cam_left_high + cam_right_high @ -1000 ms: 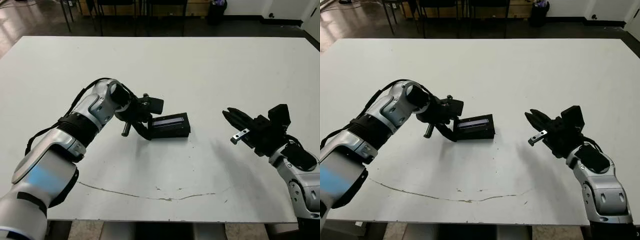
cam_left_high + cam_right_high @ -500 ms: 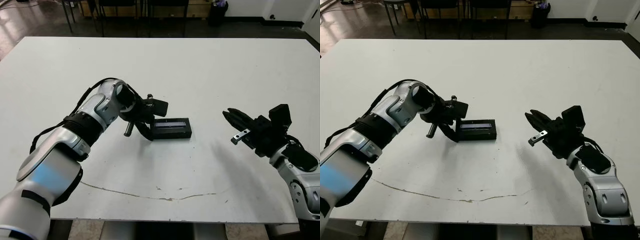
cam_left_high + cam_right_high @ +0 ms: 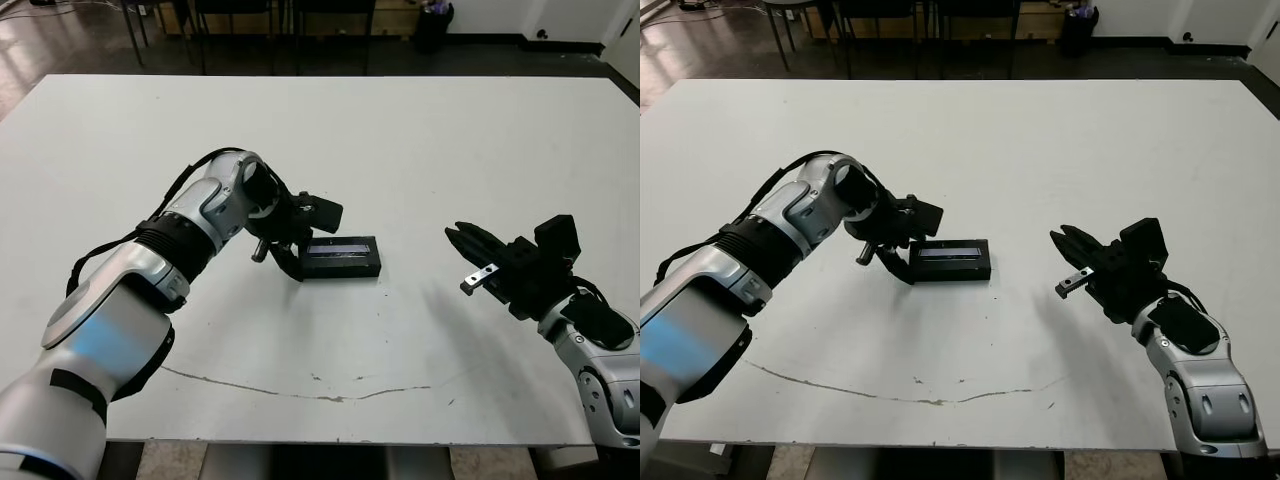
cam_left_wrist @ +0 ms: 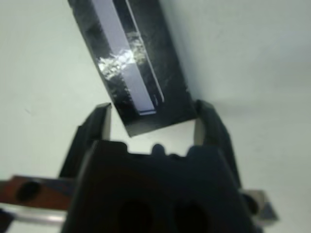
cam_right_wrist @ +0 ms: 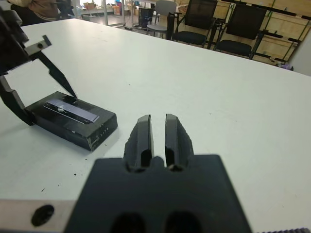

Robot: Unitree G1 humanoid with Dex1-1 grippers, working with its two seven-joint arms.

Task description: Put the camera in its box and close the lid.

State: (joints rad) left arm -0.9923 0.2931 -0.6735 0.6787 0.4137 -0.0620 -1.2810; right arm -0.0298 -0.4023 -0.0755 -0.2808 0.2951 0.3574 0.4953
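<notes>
**Lid seated, left end effector straddling the box end**

The lid (image 3: pixel 341 247) lies flat on the box (image 3: pixel 343 265), near the middle of the tabletop (image 3: pixel 420 140), so the job looks close to done. The left end effector (image 4: pixel 151 127) is partly open, one finger on either side of the box's short end, gripping nothing; the right finger touches the box's corner in the left wrist view.

To finish well, I would judge it best to check that the lid sits square on all edges, press lightly if one corner rides high, then draw the fingers straight back along the box's long axis so neither pad drags it askew.

The closed box reads as a slim black slab with a glossy, faintly scuffed top and a long pale grey-blue strip down its face. The camera is out of sight (presumably inside).

The right end effector (image 5: pixel 156 138) hovers well apart to the right, fingers nearly together and empty.
</notes>
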